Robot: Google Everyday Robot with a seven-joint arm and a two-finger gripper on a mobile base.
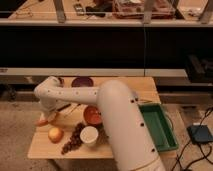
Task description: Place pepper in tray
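The pepper (42, 121) shows as a small red-orange shape at the table's left edge, partly hidden under my gripper. My gripper (49, 115) points down right over it, at the end of the white arm (75, 95) that reaches left across the table. The dark green tray (159, 126) sits at the right side of the table, partly behind my arm's big white body, far from the gripper.
A yellow-orange onion (55, 134), a bunch of dark grapes (72, 140) and a white cup (89, 135) lie at the table's front. A reddish-brown bowl (92, 115) stands mid-table and a dark plate (82, 81) at the back. A dark counter stands behind.
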